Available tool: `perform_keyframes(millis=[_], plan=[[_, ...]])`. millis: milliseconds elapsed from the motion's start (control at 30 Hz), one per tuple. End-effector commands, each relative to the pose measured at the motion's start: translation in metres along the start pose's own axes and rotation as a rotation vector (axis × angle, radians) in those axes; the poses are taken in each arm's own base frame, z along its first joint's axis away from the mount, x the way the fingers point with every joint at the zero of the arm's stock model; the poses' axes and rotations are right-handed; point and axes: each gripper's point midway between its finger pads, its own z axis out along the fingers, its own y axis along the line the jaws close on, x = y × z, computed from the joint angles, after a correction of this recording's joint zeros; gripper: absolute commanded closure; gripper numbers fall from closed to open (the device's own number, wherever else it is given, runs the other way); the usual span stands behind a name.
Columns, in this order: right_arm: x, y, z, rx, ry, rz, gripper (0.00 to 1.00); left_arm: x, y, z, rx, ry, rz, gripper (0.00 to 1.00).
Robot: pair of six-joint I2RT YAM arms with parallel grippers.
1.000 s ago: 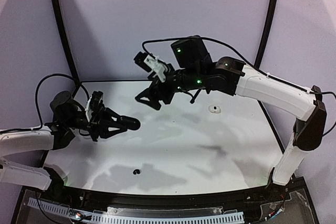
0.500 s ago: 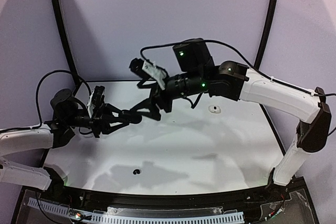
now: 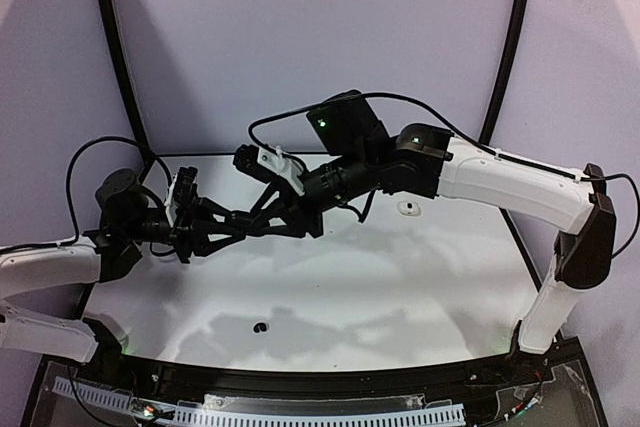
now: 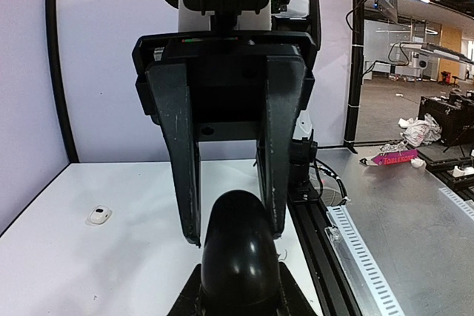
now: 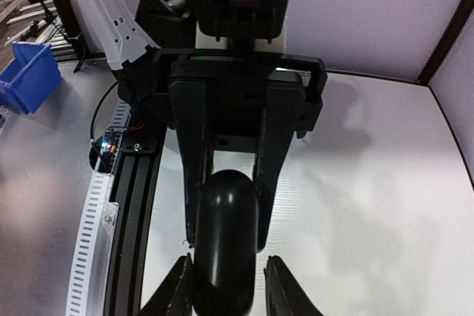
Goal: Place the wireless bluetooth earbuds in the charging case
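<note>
Pinching black charging case (image 4: 238, 249) in left gripper (image 3: 235, 234), long axis pointing straight into right gripper (image 5: 226, 286); straddling its free end with right fingers (image 4: 181, 153), close either side, contact unclear.

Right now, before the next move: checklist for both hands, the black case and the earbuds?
1. Left hand shut on black case: ok.
2. Right hand fingers flank the case's free end; firm grip: cannot tell.
3. Case held above the table: ok.
4. Case lid open: cannot tell.
5. All earbuds located: only one white earbud and one black earbud are visible, both lying on the table: not ok.
</note>
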Motion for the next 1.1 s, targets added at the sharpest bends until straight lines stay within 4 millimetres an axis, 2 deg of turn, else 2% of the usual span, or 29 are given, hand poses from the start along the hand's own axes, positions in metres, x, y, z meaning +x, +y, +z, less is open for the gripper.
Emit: perform_keyframes(millis=[0, 67, 133, 233, 367, 400, 433, 500, 567, 633, 800, 1067], plan=[[0.001, 0.000, -0.002, -0.004, -0.003, 0.020, 0.67, -0.016, -0.004, 0.000, 0.019, -0.027, 0.061, 0.99], [0.002, 0.000, -0.001, -0.008, 0.003, 0.020, 0.65, -0.017, -0.002, 0.000, 0.008, -0.029, 0.057, 0.99], [0.004, 0.000, 0.000, -0.009, 0.008, 0.024, 0.67, -0.017, -0.002, 0.000, 0.007, -0.029, 0.052, 0.99], [0.003, 0.001, 0.001, -0.018, 0.010, 0.021, 0.84, -0.018, -0.001, 0.000, 0.002, -0.032, 0.043, 0.99], [-0.003, 0.000, -0.002, -0.011, 0.001, 0.014, 0.97, -0.016, 0.001, 0.000, -0.012, -0.028, 0.028, 0.98], [-0.005, -0.001, -0.005, -0.004, -0.010, 0.009, 0.99, -0.015, 0.003, 0.000, -0.020, -0.025, 0.019, 0.93], [-0.010, -0.002, -0.009, 0.005, -0.033, 0.001, 1.00, -0.014, 0.004, 0.000, -0.026, -0.024, 0.012, 0.88], [-0.019, -0.003, -0.018, 0.017, -0.079, -0.007, 1.00, -0.012, 0.005, -0.001, -0.040, -0.017, -0.003, 0.71], [-0.026, -0.005, -0.027, 0.027, -0.115, -0.012, 1.00, -0.010, 0.006, -0.001, -0.044, -0.012, -0.012, 0.67], [-0.030, -0.004, -0.032, 0.030, -0.136, -0.017, 1.00, -0.009, 0.006, -0.001, -0.048, -0.011, -0.015, 0.67], [-0.028, -0.003, -0.028, 0.019, -0.125, -0.007, 1.00, -0.009, 0.008, 0.000, -0.048, -0.011, -0.007, 0.66], [-0.026, -0.004, -0.023, 0.010, -0.113, -0.013, 1.00, -0.024, 0.010, 0.001, -0.054, -0.051, -0.001, 0.63]])
